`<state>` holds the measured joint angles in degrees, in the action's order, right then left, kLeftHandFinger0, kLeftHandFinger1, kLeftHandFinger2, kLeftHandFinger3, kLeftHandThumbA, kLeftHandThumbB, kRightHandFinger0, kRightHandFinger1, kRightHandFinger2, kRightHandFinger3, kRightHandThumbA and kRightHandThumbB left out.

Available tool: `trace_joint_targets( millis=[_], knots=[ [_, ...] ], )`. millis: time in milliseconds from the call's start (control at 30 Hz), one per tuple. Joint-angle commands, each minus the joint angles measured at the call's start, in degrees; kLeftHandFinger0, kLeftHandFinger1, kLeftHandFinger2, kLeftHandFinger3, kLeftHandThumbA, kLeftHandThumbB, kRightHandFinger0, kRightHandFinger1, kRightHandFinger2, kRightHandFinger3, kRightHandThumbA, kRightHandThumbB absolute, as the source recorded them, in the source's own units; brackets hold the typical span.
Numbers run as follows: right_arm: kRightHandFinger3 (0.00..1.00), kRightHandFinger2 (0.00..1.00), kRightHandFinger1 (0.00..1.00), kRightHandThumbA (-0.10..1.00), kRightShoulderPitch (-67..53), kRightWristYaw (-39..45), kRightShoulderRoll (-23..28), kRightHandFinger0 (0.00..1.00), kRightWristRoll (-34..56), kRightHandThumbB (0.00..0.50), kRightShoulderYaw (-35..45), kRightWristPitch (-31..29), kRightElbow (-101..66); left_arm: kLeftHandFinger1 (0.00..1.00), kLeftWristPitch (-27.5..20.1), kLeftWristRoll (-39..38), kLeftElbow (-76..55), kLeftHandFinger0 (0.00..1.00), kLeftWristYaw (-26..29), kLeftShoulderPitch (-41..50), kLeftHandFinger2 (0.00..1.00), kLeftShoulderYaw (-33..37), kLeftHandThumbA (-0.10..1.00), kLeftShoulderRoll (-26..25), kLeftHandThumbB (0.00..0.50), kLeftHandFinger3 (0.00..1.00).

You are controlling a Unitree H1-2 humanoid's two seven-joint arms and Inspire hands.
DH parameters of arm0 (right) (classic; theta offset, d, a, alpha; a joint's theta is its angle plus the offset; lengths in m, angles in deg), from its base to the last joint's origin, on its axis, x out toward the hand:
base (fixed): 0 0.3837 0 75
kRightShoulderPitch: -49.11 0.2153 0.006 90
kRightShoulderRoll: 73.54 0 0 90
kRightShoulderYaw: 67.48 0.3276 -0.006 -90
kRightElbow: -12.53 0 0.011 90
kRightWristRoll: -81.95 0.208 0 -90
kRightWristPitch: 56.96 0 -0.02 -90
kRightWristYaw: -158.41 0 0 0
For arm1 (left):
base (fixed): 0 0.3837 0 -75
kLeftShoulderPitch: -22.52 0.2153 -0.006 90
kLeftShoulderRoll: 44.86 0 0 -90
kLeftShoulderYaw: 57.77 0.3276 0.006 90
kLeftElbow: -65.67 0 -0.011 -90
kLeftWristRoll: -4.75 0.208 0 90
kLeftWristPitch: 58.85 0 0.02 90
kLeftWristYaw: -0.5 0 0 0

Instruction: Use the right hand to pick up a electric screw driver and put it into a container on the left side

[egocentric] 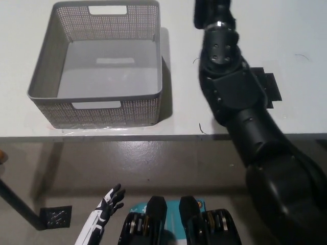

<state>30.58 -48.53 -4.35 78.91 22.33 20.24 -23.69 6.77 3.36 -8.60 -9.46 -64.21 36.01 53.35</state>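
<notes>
1. Electric screw driver: not visible anywhere in the head view; location cannot be told.
2. Container: grey perforated basket, standing near the surface's front edge toward its left side, holding nothing visible.
3. Right arm: black, reaching from the lower right across the front edge up past the top of the picture, just right of the container.
4. Right hand: out of view, grip cannot be told.
5. Black mat: flat on the surface, partly hidden behind the arm.
6. Left hand: white, below the front edge at lower left, fingers spread, holding nothing.
</notes>
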Motion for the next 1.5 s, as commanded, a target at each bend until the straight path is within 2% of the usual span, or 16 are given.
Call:
trace_joint_targets(
  millis=[0,267,567,733,767,933,1033,1133,1200,1233,1267,1300,1333,1367,1400,1467],
  knots=[
    [0.66,0.55,0.09,-0.10,7.11,0.84,-3.51,0.00,-2.03,0.111,-1.71,1.58,-4.04,1.00,-0.20,0.43,-1.74,1.00,-0.38,-0.07,1.00,0.27,1.00,-0.62,0.243,1.00],
    [0.64,0.56,0.11,-0.10,8.20,1.53,-8.69,0.00,-1.82,0.106,-3.17,1.66,-0.04,1.00,0.09,1.29,-2.32,1.00,-0.50,0.02,1.00,1.37,1.00,-0.49,0.247,1.00],
    [0.38,0.48,0.04,-0.10,9.73,2.51,-11.18,0.00,-0.24,0.113,-2.48,-1.52,14.56,1.00,1.02,2.68,-3.15,1.00,-0.25,-0.80,1.00,2.07,1.00,-0.88,0.298,1.00],
    [0.46,0.56,0.07,-0.10,8.34,2.44,-10.63,0.00,-0.43,0.109,-2.70,-2.28,21.11,1.00,2.14,2.46,-4.21,1.00,-0.79,-0.45,1.00,2.30,1.00,-1.15,0.349,1.00],
    [0.51,0.62,0.12,-0.10,7.74,2.25,-10.23,0.00,-0.71,0.112,-2.94,-2.18,22.31,1.00,2.43,2.37,-4.47,1.00,-0.90,-0.49,1.00,2.32,1.00,-1.16,0.369,1.00],
    [0.67,0.73,0.22,-0.10,6.45,2.24,-9.48,0.00,-1.00,0.096,-3.25,-2.51,24.40,1.00,2.69,1.66,-4.49,1.00,-1.48,-1.03,1.00,2.48,1.00,-1.18,0.364,1.00],
    [0.65,0.71,0.21,-0.10,5.28,1.90,-9.24,0.00,-1.64,0.104,-3.97,-2.64,25.20,1.00,2.15,1.86,-4.23,1.00,-1.59,-1.01,1.00,2.57,1.00,-1.22,0.363,1.00],
    [0.46,0.67,0.22,-0.10,4.36,1.90,-9.07,0.00,-1.38,0.148,-3.96,-2.46,25.66,1.00,1.97,1.59,-4.33,1.00,-1.84,-0.94,1.00,2.61,1.00,-1.31,0.351,1.00],
    [0.53,0.72,0.30,-0.10,4.02,2.04,-8.87,0.02,-1.63,0.169,-4.27,-2.55,25.78,1.00,2.16,1.56,-4.48,1.00,-1.94,-0.98,1.00,2.58,1.00,-1.42,0.360,1.00],
    [0.67,0.83,0.47,0.03,3.89,3.34,-8.60,0.18,-1.36,0.185,-4.20,-2.44,25.83,1.00,2.14,1.68,-4.49,1.00,-1.99,-1.09,1.00,2.57,1.00,-1.52,0.362,1.00],
    [0.70,0.72,0.48,0.18,3.91,4.50,-8.29,0.28,-1.57,0.212,-4.60,-2.30,25.73,1.00,2.20,1.76,-4.44,1.00,-2.04,-1.28,1.00,2.55,1.00,-1.54,0.361,1.00],
    [0.94,0.96,0.72,0.26,3.99,7.54,-7.83,0.49,-1.40,0.232,-4.80,-1.88,25.54,1.00,2.14,1.67,-4.28,1.00,-2.20,-1.51,1.00,2.58,1.00,-1.55,0.355,1.00],
    [1.00,1.00,1.00,0.39,3.86,10.72,-7.43,0.88,-0.94,0.251,-4.84,-1.95,25.44,1.00,2.12,1.51,-4.28,1.00,-2.39,-1.54,1.00,2.62,1.00,-1.60,0.352,1.00],
    [1.00,1.00,1.00,0.40,3.78,11.65,-7.29,0.92,-0.76,0.252,-4.85,-2.04,25.41,1.00,2.15,1.46,-4.32,1.00,-2.48,-1.56,1.00,2.65,1.00,-1.64,0.352,1.00],
    [1.00,1.00,1.00,0.50,3.63,14.00,-6.99,1.00,-0.13,0.300,-4.56,-1.96,25.22,1.00,2.14,1.76,-4.34,1.00,-2.39,-1.59,1.00,2.68,1.00,-1.69,0.353,1.00],
    [1.00,1.00,1.00,0.62,3.41,15.16,-6.53,1.00,-1.00,0.320,-5.46,-1.64,25.13,1.00,2.06,1.62,-4.23,1.00,-2.46,-1.64,1.00,2.74,1.00,-1.62,0.355,1.00]
  ],
)
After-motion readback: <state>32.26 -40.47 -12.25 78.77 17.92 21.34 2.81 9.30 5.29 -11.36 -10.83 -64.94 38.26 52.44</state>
